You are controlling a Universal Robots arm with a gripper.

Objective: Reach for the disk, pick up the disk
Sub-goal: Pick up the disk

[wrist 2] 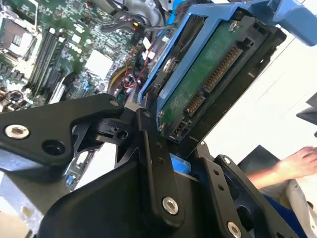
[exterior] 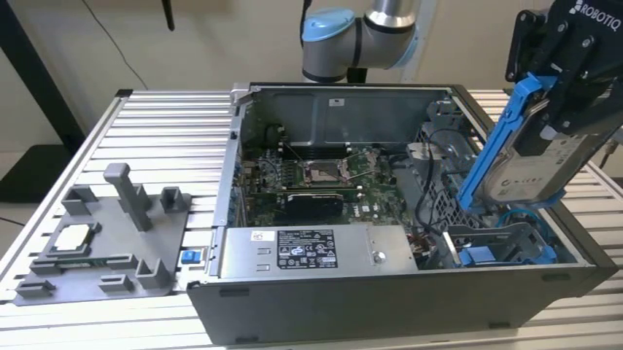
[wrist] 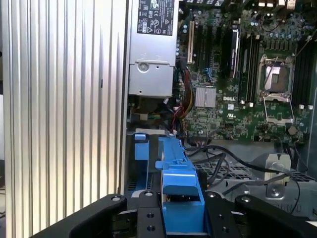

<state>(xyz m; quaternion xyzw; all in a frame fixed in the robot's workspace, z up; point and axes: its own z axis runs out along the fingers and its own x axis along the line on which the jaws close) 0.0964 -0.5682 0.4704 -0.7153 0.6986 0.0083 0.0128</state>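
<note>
Disk, the flat silver-grey metal hard drive (exterior: pixel 530 157) with bright blue plastic rails, hangs tilted in the black gripper (exterior: pixel 565 80), clear above the drive bay at the open grey computer case's (exterior: pixel 389 306) corner on the exterior view's right. Jaws are clamped on it, pressing the blue rails (connector end and green circuit board (wrist 2: pixel 208 74) visible in the second wrist view). I'd judge it stiff, fairly heavy, shock-sensitive; the rails look the safest hold, not the board.
</note>
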